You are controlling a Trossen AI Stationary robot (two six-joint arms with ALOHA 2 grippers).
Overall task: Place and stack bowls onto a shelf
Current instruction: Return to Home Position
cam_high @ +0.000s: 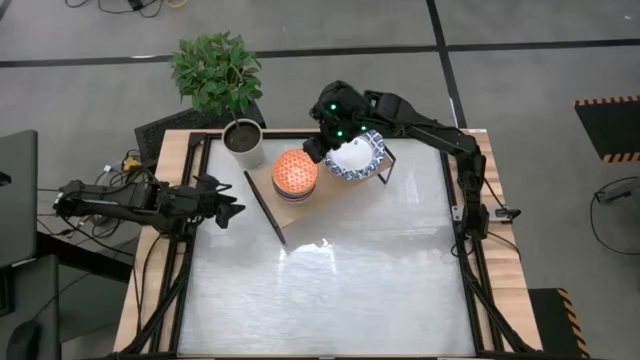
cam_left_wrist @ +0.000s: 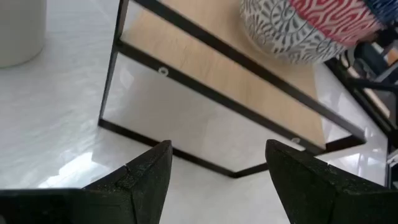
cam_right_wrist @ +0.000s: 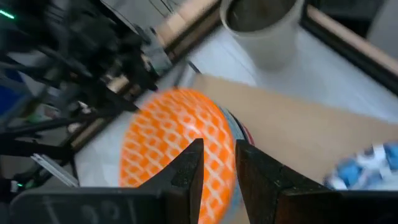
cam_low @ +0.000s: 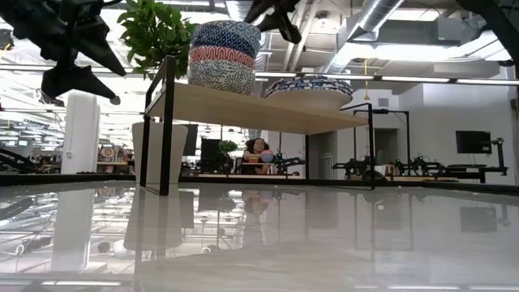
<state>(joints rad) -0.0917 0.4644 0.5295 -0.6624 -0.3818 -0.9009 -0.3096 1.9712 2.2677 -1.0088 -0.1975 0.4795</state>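
Note:
A stack of bowls (cam_high: 295, 172) stands on the shelf's wooden plank (cam_low: 276, 109), its top showing orange with a white lattice (cam_right_wrist: 168, 137). From the side the stack (cam_low: 225, 53) shows blue and red patterned walls. Beside it on the plank sits a wide blue-and-white bowl (cam_high: 360, 158) (cam_low: 308, 88). My right gripper (cam_right_wrist: 219, 149) hovers just above the stack, fingers a narrow gap apart, touching nothing (cam_low: 272, 20). My left gripper (cam_high: 232, 211) is open and empty at the table's left side, facing the shelf (cam_left_wrist: 219, 149).
A white plant pot (cam_high: 243, 142) with dark soil stands on the table by the shelf's left end, with a leafy plant (cam_high: 215, 70) beyond the far edge. The shelf's black legs (cam_high: 265, 208) reach toward the table's middle. The glossy white tabletop (cam_high: 330, 290) stretches toward the near edge.

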